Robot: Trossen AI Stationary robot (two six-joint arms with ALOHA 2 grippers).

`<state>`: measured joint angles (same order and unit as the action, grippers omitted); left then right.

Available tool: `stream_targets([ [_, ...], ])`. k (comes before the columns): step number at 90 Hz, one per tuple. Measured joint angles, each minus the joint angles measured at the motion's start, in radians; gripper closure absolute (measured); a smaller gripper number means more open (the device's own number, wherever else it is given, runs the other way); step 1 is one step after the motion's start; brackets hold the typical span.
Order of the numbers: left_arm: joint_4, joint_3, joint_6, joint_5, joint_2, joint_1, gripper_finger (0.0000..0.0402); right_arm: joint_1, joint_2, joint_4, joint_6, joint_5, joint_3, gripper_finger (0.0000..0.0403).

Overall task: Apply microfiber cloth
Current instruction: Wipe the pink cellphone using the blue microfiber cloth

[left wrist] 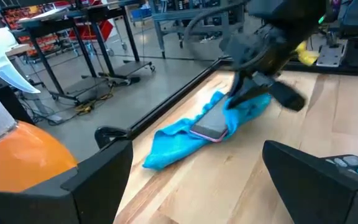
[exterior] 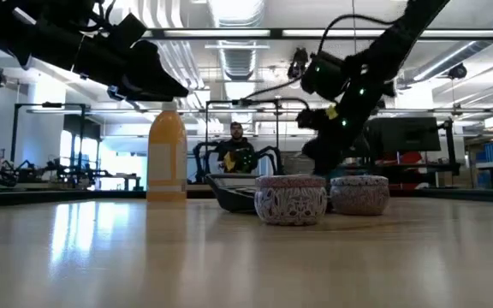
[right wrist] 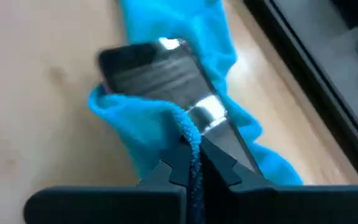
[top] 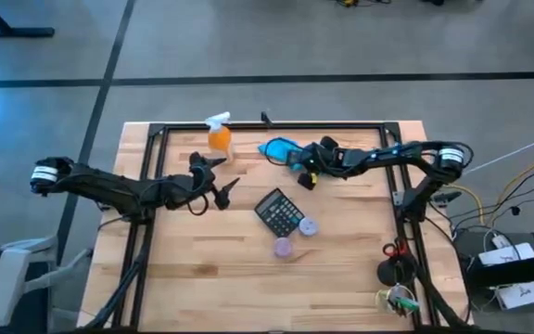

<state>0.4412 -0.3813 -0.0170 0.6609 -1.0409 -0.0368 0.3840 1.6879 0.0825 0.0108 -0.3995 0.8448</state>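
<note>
The teal-blue microfiber cloth (top: 279, 148) lies bunched at the table's far middle, with a dark phone (right wrist: 157, 68) resting on it and partly wrapped by it. My right gripper (right wrist: 194, 165) is at the cloth's right end (top: 304, 160) and is shut on it. My left gripper (top: 217, 178) hovers open to the left of the cloth, near the orange spray bottle (top: 219, 135), with nothing between its fingers (left wrist: 101, 180). My right gripper pinches a raised edge of the cloth (right wrist: 188, 134) between its two fingertips, at the end beside the phone's edge. The fingers come slanting down from the table's right side. That end is lifted and drapes over the phone; the rest of the cloth (left wrist: 173, 146) lies on the table.
A black calculator (top: 279, 211) and two small round patterned tins (top: 307, 225) (top: 283, 247) sit at the table's middle. A black frame rail (top: 323, 125) runs along the far edge. Red scissors and dark items (top: 394, 260) lie at the near right.
</note>
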Motion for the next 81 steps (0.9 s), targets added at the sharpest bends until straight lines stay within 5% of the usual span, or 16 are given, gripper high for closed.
stream_targets([
  [44,-0.004,0.000,0.000,-0.003,0.000,0.000,0.0054,0.005,0.247,-0.432,0.082,-0.066,0.002,0.0403],
  [81,0.125,0.000,-0.025,-0.095,-0.047,0.007,0.0054,-0.095,0.163,-0.302,0.095,0.048,-0.007,0.0403],
])
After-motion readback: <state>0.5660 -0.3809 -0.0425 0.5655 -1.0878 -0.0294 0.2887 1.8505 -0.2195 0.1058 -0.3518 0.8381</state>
